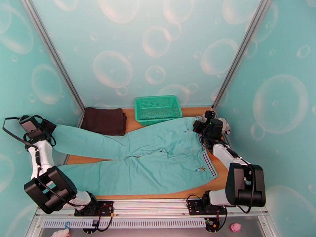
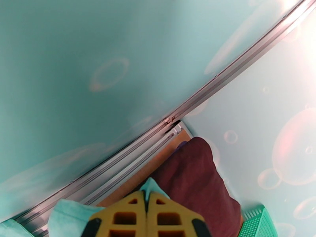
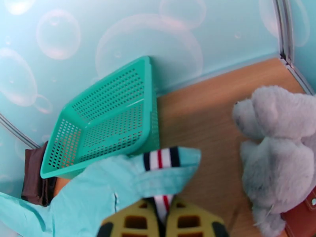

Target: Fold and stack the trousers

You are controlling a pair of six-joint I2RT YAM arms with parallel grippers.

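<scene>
The light teal trousers [image 1: 150, 155] lie spread across the wooden table [image 1: 85, 159], with the striped waistband [image 1: 207, 162] at the right and both legs running left. My left gripper [image 1: 52, 130] is at the far left, shut on the end of the upper leg; in the left wrist view its yellow fingers [image 2: 173, 216] are pressed together with teal cloth [image 2: 149, 189] pinched between them. My right gripper [image 1: 200, 125] is shut on the far corner of the waistband, and the right wrist view shows the red, white and navy stripes [image 3: 162, 158] of the waistband running into the closed fingers [image 3: 189, 222].
A green mesh basket [image 1: 158, 108] stands at the back centre, touching the trousers' upper edge. A folded dark brown garment [image 1: 106, 120] lies at the back left. A grey plush toy [image 3: 280, 155] sits at the back right, beside the right gripper. Bubble-patterned walls enclose the table.
</scene>
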